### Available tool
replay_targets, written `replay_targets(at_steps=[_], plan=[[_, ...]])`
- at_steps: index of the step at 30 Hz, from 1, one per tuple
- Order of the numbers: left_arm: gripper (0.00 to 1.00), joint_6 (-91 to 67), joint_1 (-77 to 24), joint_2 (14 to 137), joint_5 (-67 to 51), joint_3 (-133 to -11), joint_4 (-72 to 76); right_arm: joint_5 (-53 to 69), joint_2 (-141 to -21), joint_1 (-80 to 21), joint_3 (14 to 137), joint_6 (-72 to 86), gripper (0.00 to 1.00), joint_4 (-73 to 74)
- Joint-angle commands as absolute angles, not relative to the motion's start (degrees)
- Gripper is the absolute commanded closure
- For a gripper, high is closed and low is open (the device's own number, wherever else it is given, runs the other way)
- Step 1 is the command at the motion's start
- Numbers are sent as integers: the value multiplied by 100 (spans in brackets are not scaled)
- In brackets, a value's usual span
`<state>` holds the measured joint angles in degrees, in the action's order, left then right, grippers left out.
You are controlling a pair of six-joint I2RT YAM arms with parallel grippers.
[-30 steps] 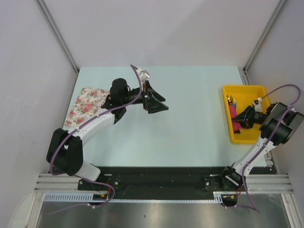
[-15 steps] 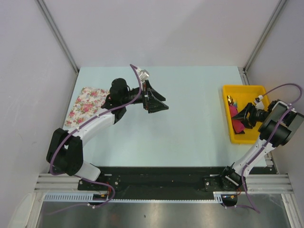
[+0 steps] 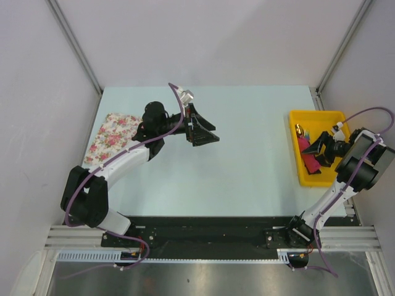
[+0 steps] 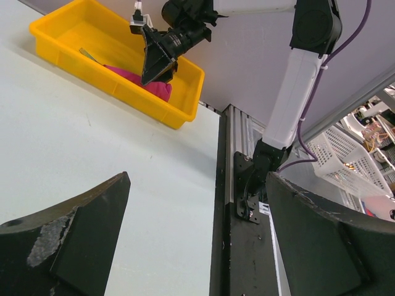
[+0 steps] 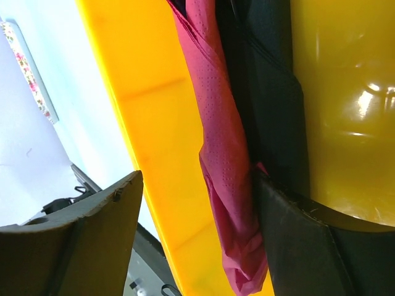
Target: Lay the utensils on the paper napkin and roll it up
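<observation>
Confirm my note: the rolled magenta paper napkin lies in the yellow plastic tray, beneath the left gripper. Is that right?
Not quite. The rolled magenta paper napkin does lie in the yellow plastic tray, but beneath the right gripper, not the left. The top external view shows this.

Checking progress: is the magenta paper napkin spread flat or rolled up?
Rolled up: the magenta paper napkin lies as a narrow tube inside the yellow plastic tray, not spread flat.
</observation>
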<state>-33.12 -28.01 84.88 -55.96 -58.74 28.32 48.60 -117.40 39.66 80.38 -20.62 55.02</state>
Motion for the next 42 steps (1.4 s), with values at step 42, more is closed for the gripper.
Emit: replay_targets(at_steps=[42], plan=[[5,-3551,-2821,8604,-5739,-5985,3305,3929,-10898,3876,8200,-3225,40,5651]])
